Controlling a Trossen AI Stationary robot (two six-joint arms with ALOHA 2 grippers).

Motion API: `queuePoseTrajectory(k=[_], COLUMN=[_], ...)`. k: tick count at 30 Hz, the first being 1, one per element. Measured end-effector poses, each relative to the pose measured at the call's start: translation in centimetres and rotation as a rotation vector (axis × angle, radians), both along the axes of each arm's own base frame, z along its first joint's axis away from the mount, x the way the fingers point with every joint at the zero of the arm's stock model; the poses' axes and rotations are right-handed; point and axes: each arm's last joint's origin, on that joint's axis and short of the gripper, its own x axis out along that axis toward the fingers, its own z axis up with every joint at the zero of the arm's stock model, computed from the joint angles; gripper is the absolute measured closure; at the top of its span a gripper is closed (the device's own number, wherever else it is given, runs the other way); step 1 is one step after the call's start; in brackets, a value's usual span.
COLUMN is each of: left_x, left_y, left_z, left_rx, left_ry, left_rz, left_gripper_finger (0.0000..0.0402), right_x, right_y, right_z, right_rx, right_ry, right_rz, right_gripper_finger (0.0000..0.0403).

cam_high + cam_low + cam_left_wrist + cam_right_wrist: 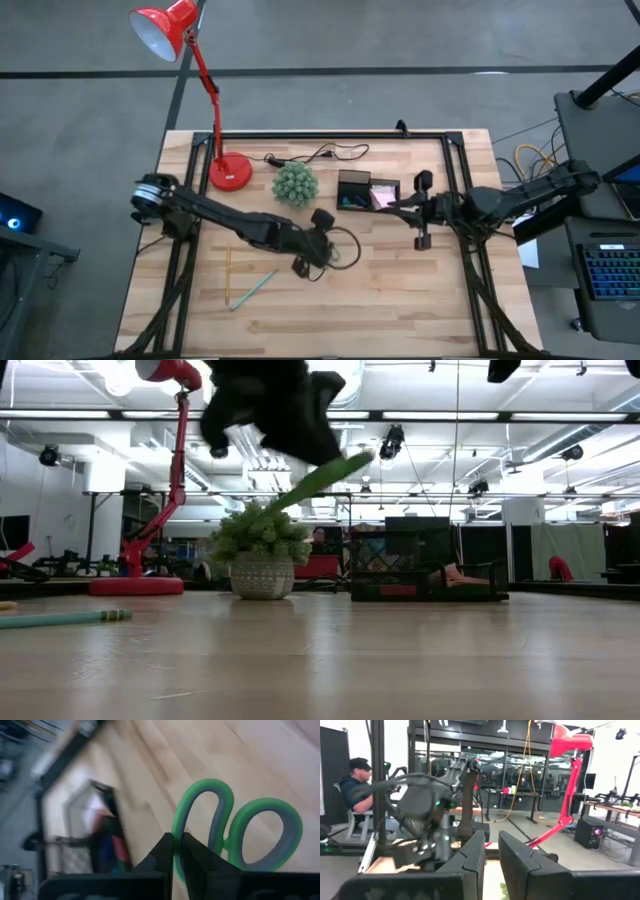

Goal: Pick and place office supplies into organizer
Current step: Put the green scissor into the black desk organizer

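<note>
1. Two robot arms, so two grippers: the left gripper (322, 262) and the right gripper (392, 207);
2. One pair of green-handled scissors (235, 832), with two handle loops;
3. One light green pen (252, 289); one thin yellow pencil (228, 272);
4. One black organizer (366, 190);
5. One pink sticky-note pad (382, 197);
6. One round green plant (295, 184) in one pot;
7. One red desk lamp (195, 70);
8. One wooden table (390, 300);
9. One seated person (356, 790) in the room beyond.
</note>
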Motion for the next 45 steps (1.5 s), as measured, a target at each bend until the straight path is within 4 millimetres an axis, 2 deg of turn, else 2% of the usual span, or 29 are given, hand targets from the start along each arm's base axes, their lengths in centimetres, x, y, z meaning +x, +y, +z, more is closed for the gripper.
queuePoseTrajectory(k=[7,13,15,20,26,31,45], left_x=[0.9,1.7,1.8,2.1,1.2,0.1,1.6], left_y=[1.6,4.1,5.1,7.5,10.5,12.6,14.9], left_z=[4.3,6.9,7.1,6.9,6.2,4.8,0.8], left_rx=[-0.068,-0.103,-0.108,-0.08,-0.082,-0.18,-0.17], left_ry=[-0.34,-0.621,-0.673,-0.773,-0.966,-1.109,-1.201], left_rz=[0.059,0.134,0.161,0.211,0.28,0.346,0.4], left_gripper_finger=[0.04,0.04,0.04,0.04,0.04,0.04,0.04], right_x=[-0.1,-0.6,-0.7,-0.8,-0.8,-0.8,-0.8], right_y=[-0.1,-0.2,-0.2,-0.3,-0.3,-0.3,-0.3], right_z=[-0.1,0.1,0.0,-0.1,-0.1,-0.1,-0.1], right_rx=[0.006,-0.003,-0.005,-0.011,-0.008,-0.005,-0.016], right_ry=[0.001,-0.002,0.004,0.019,0.02,0.019,0.02], right_rz=[-0.012,-0.015,-0.015,-0.015,-0.015,-0.014,-0.016], right_gripper_finger=[0.0355,0.0355,0.0355,0.0355,0.0355,0.0355,0.0355])
